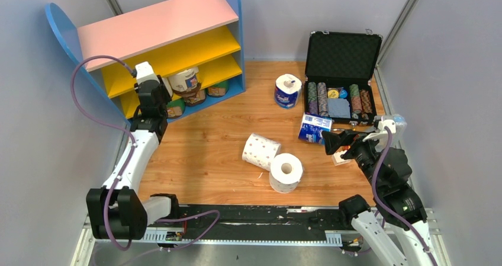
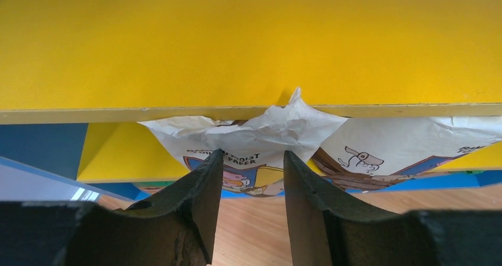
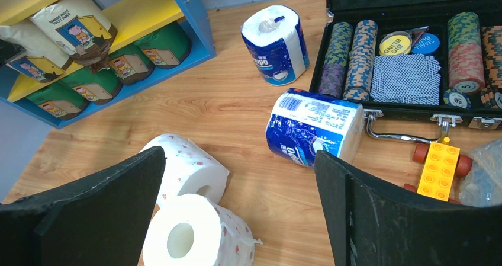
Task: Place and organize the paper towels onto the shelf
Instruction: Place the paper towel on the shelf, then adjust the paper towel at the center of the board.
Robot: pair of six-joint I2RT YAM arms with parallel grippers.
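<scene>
The shelf stands at the back left. Green-wrapped rolls sit on its bottom tier and cream-wrapped rolls on the tier above. My left gripper is at the front of the cream rolls' tier. In the left wrist view it is open and empty, just short of a cream roll under a yellow board. Two bare white rolls lie mid-table. One blue-white roll stands upright and another lies on its side. My right gripper is wide open and empty, above the table between the bare rolls and the lying blue roll.
An open black case with poker chip stacks and cards sits at the back right. A yellow toy brick on red wheels and a clear plastic bag lie in front of it. Grey walls close in on both sides.
</scene>
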